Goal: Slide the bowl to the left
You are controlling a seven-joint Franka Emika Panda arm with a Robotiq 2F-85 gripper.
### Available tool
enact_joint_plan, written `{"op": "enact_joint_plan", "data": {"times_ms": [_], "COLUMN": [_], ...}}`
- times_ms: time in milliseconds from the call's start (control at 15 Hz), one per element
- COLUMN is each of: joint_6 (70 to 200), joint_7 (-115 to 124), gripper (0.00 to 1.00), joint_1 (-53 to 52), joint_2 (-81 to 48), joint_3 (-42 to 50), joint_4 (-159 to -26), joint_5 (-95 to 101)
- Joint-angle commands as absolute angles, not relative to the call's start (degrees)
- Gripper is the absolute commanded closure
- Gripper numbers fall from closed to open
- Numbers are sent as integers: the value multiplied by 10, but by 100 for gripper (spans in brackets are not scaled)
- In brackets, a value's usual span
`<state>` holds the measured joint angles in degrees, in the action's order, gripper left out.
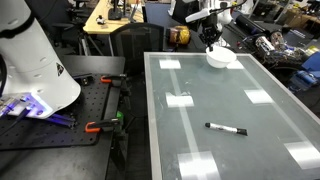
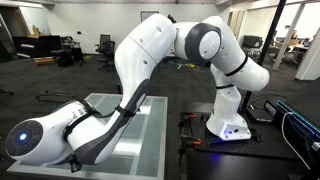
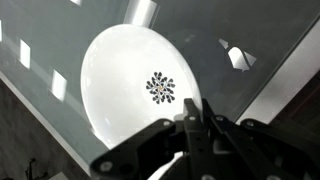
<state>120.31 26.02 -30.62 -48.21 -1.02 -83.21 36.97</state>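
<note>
The white round bowl [image 1: 222,58] sits on the glass table [image 1: 200,110] near its far edge. In the wrist view the bowl [image 3: 125,90] fills the middle, with a small black snowflake-like pattern at its centre. My gripper [image 1: 212,42] hangs right over the bowl. In the wrist view its fingers [image 3: 190,118] are drawn together at the bowl's near right rim, one on each side of it. In an exterior view my own arm [image 2: 150,60] hides the bowl and the gripper.
A black marker pen [image 1: 227,129] lies on the table nearer the camera. The robot base [image 1: 30,60] stands on a black bench with orange clamps [image 1: 100,125] beside the table. A brown object [image 1: 178,36] and office clutter lie beyond the far edge.
</note>
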Motion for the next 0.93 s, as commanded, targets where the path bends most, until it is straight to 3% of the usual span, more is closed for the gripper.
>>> {"op": "enact_joint_plan", "data": {"times_ms": [0,133,200,267,467,667,867], "joint_6": [1174,1174,1173,1172,1170,1169,1165], "joint_7": [236,235,235,235,235,236,235], "gripper": [92,88,79,79,64,36,17], "joint_1": [-307,-308,-308,-308,-309,-310,-312], "joint_2": [-488,-489,-490,-490,-490,-485,-480], "joint_3": [-14,-14,-14,-14,-13,-13,-13], "joint_4": [-807,-806,-805,-804,-800,-802,-804], "joint_5": [358,358,358,358,359,361,360]}}
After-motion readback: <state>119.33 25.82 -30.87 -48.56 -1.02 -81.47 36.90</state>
